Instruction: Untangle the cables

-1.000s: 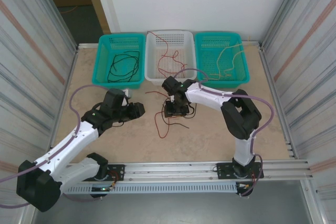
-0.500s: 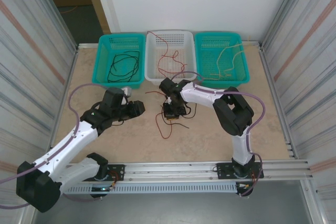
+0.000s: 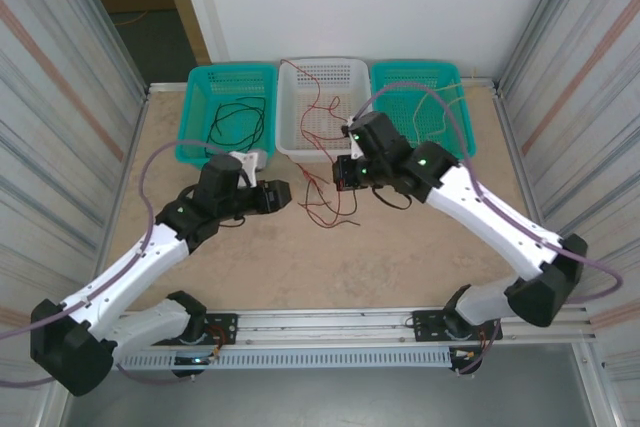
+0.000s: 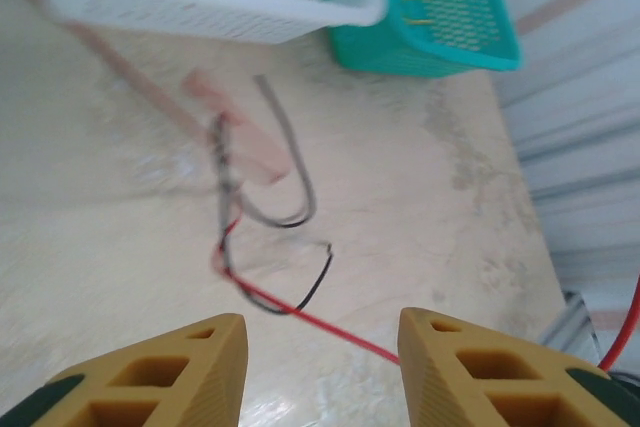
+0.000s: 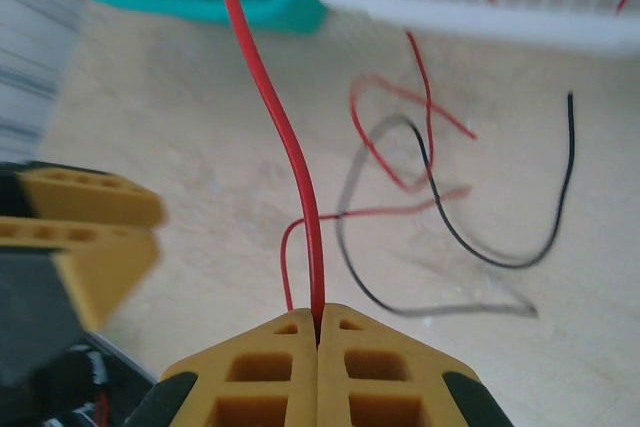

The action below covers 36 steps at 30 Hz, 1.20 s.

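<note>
Quick tally: three baskets at the back, a left teal basket (image 3: 188,117), a white basket (image 3: 325,65) and a right teal basket (image 3: 440,66), so two teal and one white. Two arms, meaning two grippers: left gripper (image 3: 285,192), right gripper (image 3: 340,175). Loose on the table (image 3: 420,247) I count two red cables (image 5: 290,147) and one black cable (image 5: 480,247), probably, since the blur makes it iffy. Three cable colours overall: red, black, pale yellow.

Red, black cables (image 5: 290,147), seemingly tangled, mid-table
</note>
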Tool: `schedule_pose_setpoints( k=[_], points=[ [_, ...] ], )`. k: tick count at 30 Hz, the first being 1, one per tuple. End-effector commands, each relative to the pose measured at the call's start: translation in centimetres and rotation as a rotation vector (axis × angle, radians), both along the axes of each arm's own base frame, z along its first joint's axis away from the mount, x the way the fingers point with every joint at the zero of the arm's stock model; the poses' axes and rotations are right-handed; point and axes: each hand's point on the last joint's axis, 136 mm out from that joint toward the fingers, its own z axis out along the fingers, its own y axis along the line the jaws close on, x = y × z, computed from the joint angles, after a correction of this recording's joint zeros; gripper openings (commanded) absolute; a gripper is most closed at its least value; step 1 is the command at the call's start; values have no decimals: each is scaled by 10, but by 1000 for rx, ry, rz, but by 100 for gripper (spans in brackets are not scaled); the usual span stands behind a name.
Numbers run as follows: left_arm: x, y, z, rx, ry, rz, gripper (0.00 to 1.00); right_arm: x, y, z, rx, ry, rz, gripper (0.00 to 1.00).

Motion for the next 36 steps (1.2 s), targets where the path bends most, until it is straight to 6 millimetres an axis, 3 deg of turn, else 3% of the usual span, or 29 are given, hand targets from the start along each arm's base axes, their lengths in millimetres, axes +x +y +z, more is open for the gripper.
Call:
schedule_pose_setpoints(
  k=[1,9,17,29,36],
  points=[
    [-1,-31,58,-52,-227,-145,48,0,-8,28,-12,-103,18,0],
    [-15,-72,92,-80,-406,-298,58,-4,-12,86,127,-190,16,0],
    [-30,-92,93,-20,-528,-446,66,-7,-26,129,273,-236,14,0],
    [-51,-100,107,154,-831,-549,76,-13,-26,139,365,-214,64,0],
    [-58,-111,92,267,-945,-618,73,-17,-22,142,401,-197,107,0]
  ],
)
